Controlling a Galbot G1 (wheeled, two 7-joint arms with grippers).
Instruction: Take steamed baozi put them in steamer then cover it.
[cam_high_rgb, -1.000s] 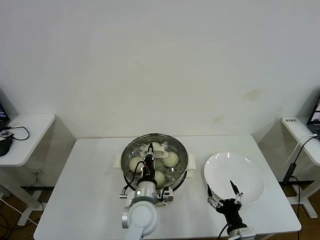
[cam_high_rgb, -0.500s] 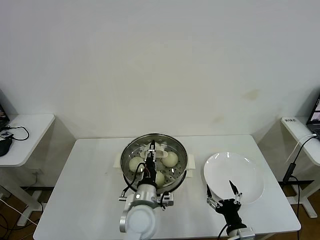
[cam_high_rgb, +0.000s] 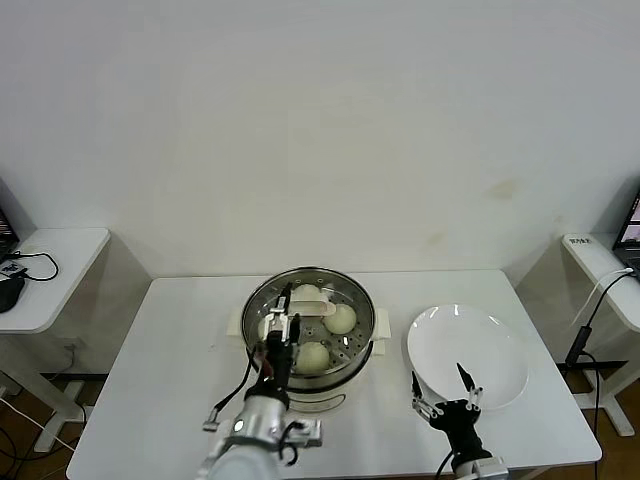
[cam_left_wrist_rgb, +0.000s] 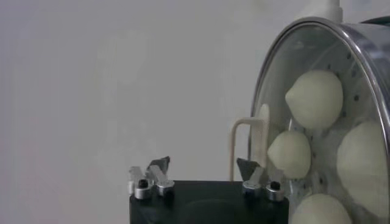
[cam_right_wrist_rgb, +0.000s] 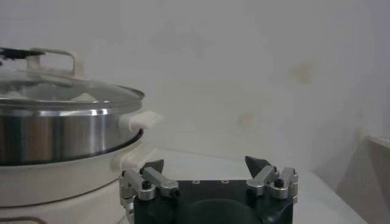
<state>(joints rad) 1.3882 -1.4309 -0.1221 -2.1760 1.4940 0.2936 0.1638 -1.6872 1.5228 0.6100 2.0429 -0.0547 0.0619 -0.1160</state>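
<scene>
White table against a blank wall, cover (cam_high_rgb: 312, 304) sitting on the steamer (cam_high_rgb: 355, 372) over the baozi (cam_high_rgb: 341, 319); left gripper (cam_high_rgb: 280, 322) hanging wide open, empty, just beside the handle (cam_high_rgb: 311, 301), right gripper (cam_high_rgb: 440, 388) idling open by the plate (cam_high_rgb: 495, 345)

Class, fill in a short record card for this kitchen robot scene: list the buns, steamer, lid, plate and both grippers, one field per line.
baozi: four, inside the steamer, seen through the lid
steamer: steel basket on a cream pot base, on the table
cover: glass lid seated on the steamer
plate: white, bare, on the steamer's right
left gripper: open, above the lid's near-left part, holding nothing
right gripper: open, idle, at the plate's near edge
</scene>
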